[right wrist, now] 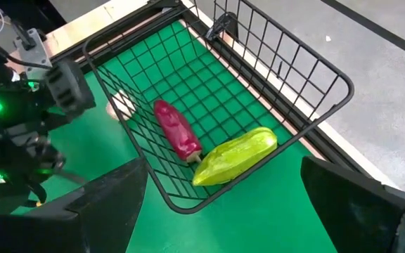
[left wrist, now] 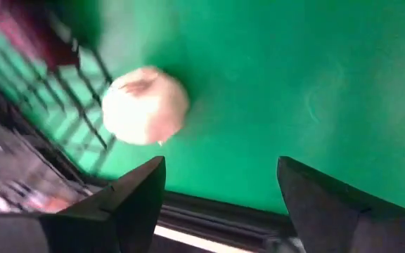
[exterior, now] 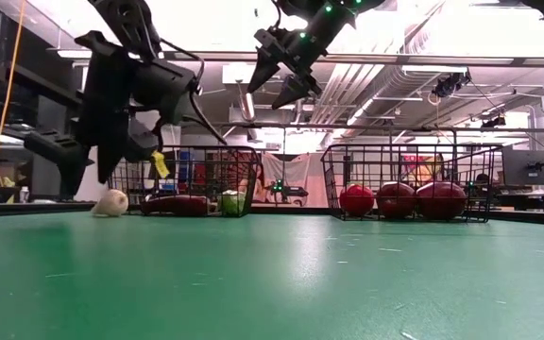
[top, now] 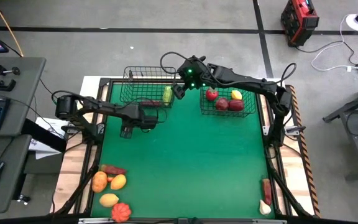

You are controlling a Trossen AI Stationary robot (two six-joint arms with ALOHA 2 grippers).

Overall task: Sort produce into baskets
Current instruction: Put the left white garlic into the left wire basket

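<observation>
At the near left corner of the green worktop [top: 185, 168], a cluster of produce waited unsorted: an orange piece [top: 99, 181], two yellow ones [top: 118, 182] and a ribbed red-orange piece [top: 121, 211].

Farther back on the left, the left gripper [top: 127, 129] hung just above the worktop beside the left basket [top: 143, 91], its fingers spread and holding nothing. Its wrist camera looked down on a small white round piece [left wrist: 145, 105] lying on the green just outside the basket's wire wall. That piece looked light, stiff and smooth, so it would likely roll if nudged. A pinch across its widest middle seemed the safest hold.

Inside the left basket lay a dark red tapered piece [right wrist: 176, 129] and a yellow-green oblong one [right wrist: 236, 154], touching end to end.

The right gripper [top: 180, 88] hovered over that basket's right edge, fingers spread fully and empty.

The right basket [top: 248, 107] held three red round pieces [exterior: 396, 199] and a yellow one [top: 236, 95]. At the near right corner lay a dark red piece [top: 266, 188] and a white one [top: 265, 207].

From above, the left arm covered the white round piece entirely. The left wrist picture was smeared, so the exact gap between that piece and the wire could not be judged. What kind of vegetable it was could not be told.
</observation>
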